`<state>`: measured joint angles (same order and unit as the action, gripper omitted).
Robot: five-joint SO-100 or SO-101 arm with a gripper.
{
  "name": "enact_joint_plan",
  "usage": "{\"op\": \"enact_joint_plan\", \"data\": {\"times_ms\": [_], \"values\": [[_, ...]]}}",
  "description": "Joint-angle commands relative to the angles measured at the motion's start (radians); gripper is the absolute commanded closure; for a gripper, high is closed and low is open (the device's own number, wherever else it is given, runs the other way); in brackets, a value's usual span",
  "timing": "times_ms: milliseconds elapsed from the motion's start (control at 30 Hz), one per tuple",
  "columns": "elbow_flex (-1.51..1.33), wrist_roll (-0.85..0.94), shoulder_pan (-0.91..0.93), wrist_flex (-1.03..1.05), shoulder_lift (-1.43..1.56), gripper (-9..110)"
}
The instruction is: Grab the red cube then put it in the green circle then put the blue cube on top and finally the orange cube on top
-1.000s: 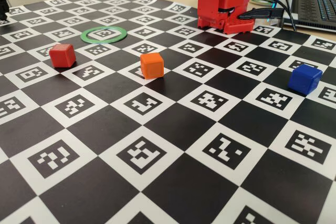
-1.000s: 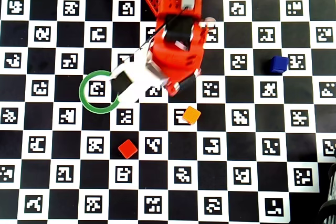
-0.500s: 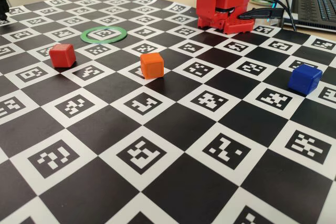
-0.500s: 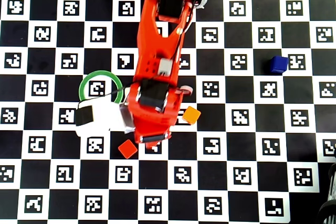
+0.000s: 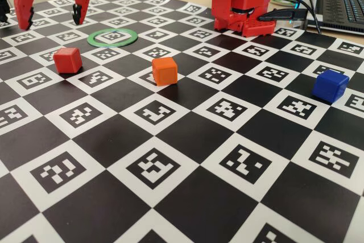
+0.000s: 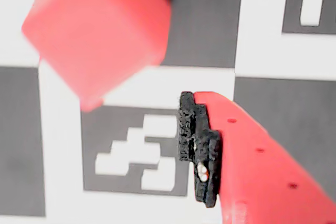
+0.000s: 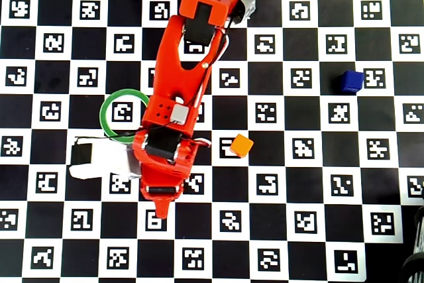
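Observation:
In the fixed view the red cube point(image 5: 67, 60) sits on the marker mat at the left, just in front of the green circle point(image 5: 112, 37), which holds nothing. My gripper point(image 5: 51, 20) hangs open above and behind the red cube, its fingers wide apart. In the wrist view the red cube point(image 6: 97, 35) is blurred at the upper left, and one black fingertip pad point(image 6: 202, 150) shows to the right of it, apart from it. The orange cube point(image 5: 165, 70) sits mid-mat and the blue cube point(image 5: 330, 85) at the right. In the overhead view the arm hides the red cube.
The arm's red base point(image 5: 242, 1) stands at the back of the mat, with cables and a laptop point(image 5: 341, 4) to its right. In the overhead view the arm point(image 7: 182, 91) covers part of the green circle point(image 7: 104, 112); the orange cube point(image 7: 242, 145) lies beside it.

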<state>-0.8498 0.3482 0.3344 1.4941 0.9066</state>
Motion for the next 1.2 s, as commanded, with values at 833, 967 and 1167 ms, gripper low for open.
{"op": "enact_joint_plan", "data": {"times_ms": [833,967,1167], "values": [[-0.101,0.160,0.021,-0.175,-0.029,58],[-0.104,0.235,0.032,-0.195,-0.029,58],[-0.106,0.345,0.046,-0.210,-0.031,58]]}}
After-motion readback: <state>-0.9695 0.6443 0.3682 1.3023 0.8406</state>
